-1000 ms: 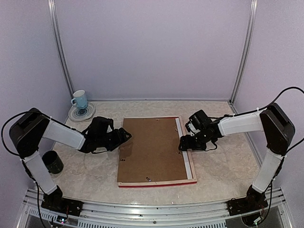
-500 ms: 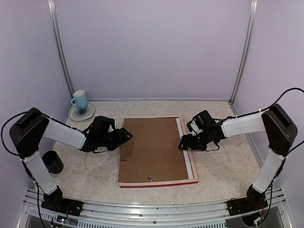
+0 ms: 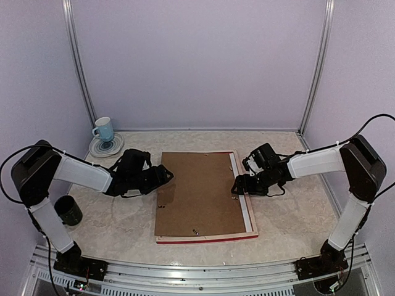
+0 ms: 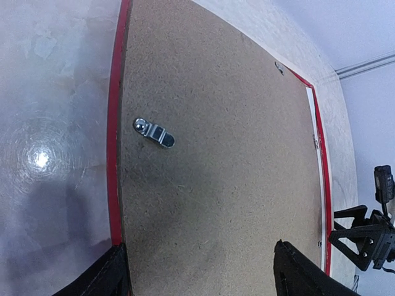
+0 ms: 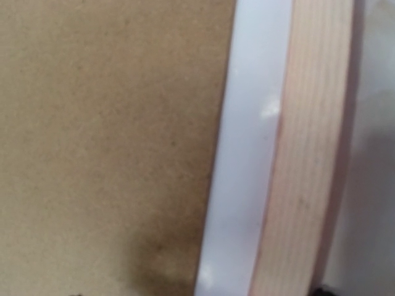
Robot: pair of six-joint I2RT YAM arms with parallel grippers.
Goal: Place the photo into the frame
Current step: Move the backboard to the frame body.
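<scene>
The frame lies face down mid-table, pale wood back up, red outer edge showing. A brown backing board lies on it, set to the left, baring a white strip beside the right wood bar. I cannot tell whether the strip is the photo's back; no printed side shows. My left gripper is open, low over the board's left edge. My right gripper is down at the board's right edge; only slivers of its wide-apart fingertips show in its wrist view.
A blue cup stands on a saucer at the back left. A black cup stands at the near left by the left arm. A metal turn clip sits on the board. Walls close the sides and back.
My left gripper has edged slightly right at the board's left edge, and the frame with the board has shifted a little to the right. The right gripper has barely moved.
</scene>
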